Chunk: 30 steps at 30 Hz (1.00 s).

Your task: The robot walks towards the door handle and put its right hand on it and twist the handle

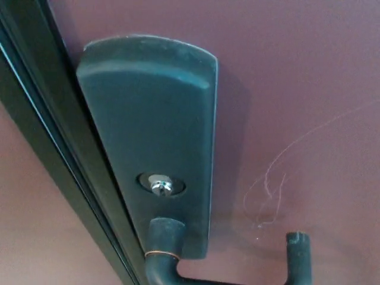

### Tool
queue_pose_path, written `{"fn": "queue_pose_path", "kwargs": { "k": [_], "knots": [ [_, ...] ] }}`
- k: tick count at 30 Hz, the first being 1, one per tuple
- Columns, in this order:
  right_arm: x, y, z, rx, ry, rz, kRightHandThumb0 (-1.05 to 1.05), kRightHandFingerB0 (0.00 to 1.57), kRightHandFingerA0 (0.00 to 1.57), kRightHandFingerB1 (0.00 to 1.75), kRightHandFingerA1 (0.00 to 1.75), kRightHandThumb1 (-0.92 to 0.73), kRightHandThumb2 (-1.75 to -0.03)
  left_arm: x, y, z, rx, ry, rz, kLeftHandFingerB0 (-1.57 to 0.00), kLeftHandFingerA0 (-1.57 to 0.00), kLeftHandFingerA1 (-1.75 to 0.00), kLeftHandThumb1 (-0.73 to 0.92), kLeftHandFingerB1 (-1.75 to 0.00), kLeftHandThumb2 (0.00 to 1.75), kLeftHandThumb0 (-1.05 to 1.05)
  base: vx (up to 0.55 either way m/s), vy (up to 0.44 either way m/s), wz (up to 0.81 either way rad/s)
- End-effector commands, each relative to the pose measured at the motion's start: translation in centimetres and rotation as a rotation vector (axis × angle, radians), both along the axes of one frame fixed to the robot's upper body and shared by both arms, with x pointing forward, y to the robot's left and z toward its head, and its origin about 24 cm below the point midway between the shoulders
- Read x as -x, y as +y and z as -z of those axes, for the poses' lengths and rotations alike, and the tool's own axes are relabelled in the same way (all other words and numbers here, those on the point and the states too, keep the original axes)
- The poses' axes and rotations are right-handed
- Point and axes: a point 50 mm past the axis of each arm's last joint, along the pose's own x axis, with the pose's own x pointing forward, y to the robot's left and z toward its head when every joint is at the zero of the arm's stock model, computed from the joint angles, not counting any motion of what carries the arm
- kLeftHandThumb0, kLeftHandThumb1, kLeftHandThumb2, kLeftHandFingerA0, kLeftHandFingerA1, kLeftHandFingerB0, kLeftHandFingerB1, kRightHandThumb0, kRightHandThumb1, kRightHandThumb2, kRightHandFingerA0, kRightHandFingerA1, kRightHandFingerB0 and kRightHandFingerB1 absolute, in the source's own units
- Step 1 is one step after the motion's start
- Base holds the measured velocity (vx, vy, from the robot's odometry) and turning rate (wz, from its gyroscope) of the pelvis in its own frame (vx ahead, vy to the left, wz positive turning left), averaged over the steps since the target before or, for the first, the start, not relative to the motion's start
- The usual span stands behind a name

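Note:
The dark green door handle [163, 252] shows at the bottom of the head view, cut off by the lower edge. Its round neck has a thin brass ring, and its upturned end [298, 255] rises at the lower right. It is mounted on a tall dark green backplate [154, 124] with a rounded top. A shiny keyhole cylinder [161, 186] sits just above the handle's neck. The door [297, 89] is reddish brown. Neither of my hands shows in the picture.
A dark door edge or frame strip [53, 154] runs diagonally down the left side. Pale scratches [273, 190] mark the door surface to the right of the backplate.

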Motion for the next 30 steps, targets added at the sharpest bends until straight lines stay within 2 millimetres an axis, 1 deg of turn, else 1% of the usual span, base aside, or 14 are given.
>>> {"fn": "queue_pose_path", "kwargs": {
  "k": [1, 5, 10, 20, 23, 30],
  "knots": [
    [0.55, 0.37, 0.26, -0.026, 0.023, -0.007, -0.31, 0.46, 0.53, 0.37, 0.40, -0.60, -0.58, 0.65, 0.18, -0.05, 0.001, 0.014, 0.002, -0.41, -0.56, -0.46, 0.48, -0.38, 0.54, -0.24, -0.05, 0.083, -0.10],
    [0.51, 0.34, 0.26, -0.028, 0.027, -0.012, -0.32, 0.46, 0.52, 0.37, 0.40, -0.60, -0.58, 0.74, 0.18, -0.04, -0.009, 0.017, 0.004, -0.42, -0.56, -0.46, 0.48, -0.38, 0.54, -0.24, -0.08, 0.158, -0.04],
    [0.24, 0.36, 0.24, -0.017, 0.040, -0.031, -0.32, 0.45, 0.49, 0.37, 0.39, -0.60, -0.59, 0.59, 0.16, -0.01, -0.005, 0.012, -0.008, -0.42, -0.57, -0.46, 0.48, -0.38, 0.54, -0.25, -0.12, 0.330, -0.11],
    [0.35, 0.42, 0.24, -0.026, 0.026, -0.026, -0.31, 0.45, 0.49, 0.37, 0.39, -0.60, -0.59, 0.74, 0.11, 0.09, -0.005, 0.019, -0.015, -0.43, -0.58, -0.47, 0.48, -0.39, 0.54, -0.25, -0.21, 0.059, -0.04],
    [0.23, 0.53, 0.29, -0.020, 0.038, -0.023, -0.31, 0.45, 0.49, 0.37, 0.39, -0.60, -0.59, 0.73, 0.20, 0.00, -0.001, 0.018, -0.008, -0.43, -0.58, -0.47, 0.48, -0.39, 0.55, -0.25, -0.33, 0.055, -0.46],
    [0.25, 0.55, 0.28, -0.023, 0.037, -0.039, -0.31, 0.46, 0.49, 0.37, 0.39, -0.60, -0.59, 1.06, 0.22, 0.07, -0.002, 0.029, -0.014, -0.44, -0.59, -0.47, 0.48, -0.39, 0.54, -0.25, -0.13, 0.083, 0.00]
  ]
}}
